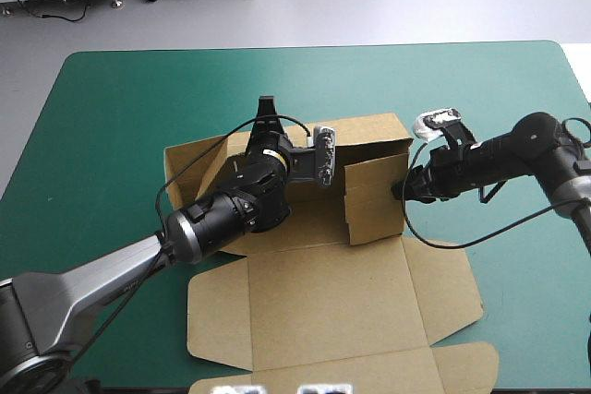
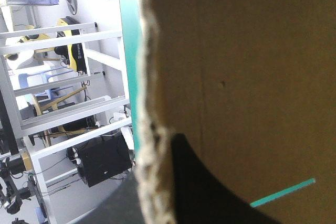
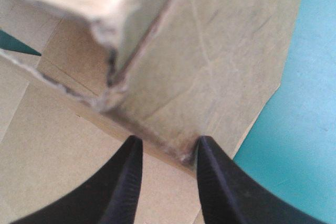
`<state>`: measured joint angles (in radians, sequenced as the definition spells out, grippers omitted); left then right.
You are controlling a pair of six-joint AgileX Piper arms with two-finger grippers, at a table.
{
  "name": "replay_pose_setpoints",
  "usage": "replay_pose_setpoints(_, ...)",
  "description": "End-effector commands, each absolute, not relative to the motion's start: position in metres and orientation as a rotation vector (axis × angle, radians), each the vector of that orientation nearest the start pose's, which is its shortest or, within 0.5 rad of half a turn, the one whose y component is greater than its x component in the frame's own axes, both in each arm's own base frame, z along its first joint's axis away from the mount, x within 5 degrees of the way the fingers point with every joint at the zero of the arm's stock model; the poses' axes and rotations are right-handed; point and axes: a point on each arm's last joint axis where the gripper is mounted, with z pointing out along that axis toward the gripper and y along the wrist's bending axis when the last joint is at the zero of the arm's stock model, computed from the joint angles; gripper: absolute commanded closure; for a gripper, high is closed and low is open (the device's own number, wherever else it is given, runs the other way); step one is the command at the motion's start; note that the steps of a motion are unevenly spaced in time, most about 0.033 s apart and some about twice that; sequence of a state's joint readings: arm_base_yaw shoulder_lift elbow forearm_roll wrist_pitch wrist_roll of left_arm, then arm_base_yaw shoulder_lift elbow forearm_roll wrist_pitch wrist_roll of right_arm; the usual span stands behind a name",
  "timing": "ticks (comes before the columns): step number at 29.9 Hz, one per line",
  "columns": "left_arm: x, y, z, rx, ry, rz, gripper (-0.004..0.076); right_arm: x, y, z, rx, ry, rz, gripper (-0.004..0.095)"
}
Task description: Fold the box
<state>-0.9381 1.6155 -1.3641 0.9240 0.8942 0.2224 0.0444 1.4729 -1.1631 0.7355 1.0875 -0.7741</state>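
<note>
Nearest, the right gripper (image 3: 169, 141), jaws partly open, straddles a wall corner of the box (image 3: 220, 61) at 2 o'clock. The left gripper (image 2: 155, 156) clamps its far wall at 11. Only overhead shows it in the middle of the table (image 1: 111, 136), lid flat.

— Where does the box (image 1: 323, 306) sit?
— Mid-table (image 1: 111, 117): lid flat toward the near edge, walls raised on the far side.
— And your claws?
— My left gripper (image 1: 267, 110) reaches across the tray and pinches the far wall (its edge runs between my fingers). My right gripper (image 1: 401, 189) is right of the box, at the right wall, with board between its fingers.
</note>
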Motion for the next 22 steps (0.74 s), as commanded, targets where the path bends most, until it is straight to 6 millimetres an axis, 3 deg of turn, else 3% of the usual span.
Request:
replay_pose_setpoints(1, 0.249, -0.248, 0.344, 1.588, 1.622, 0.744, 0.0729, 0.289, 0.068, 0.329, -0.632, 2.323, 0.7, 0.058)
replay_pose_setpoints(12, 0.249, -0.249, 0.344, 1.592, 1.61, 0.734, 0.0729, 0.302, 0.067, 0.332, -0.656, 2.186, 0.615, 0.0581)
replay_pose_setpoints(22, 0.249, -0.249, 0.344, 1.592, 1.609, 0.733, 0.0729, 0.326, 0.072, 0.3, -0.685, 2.194, 0.687, 0.0581)
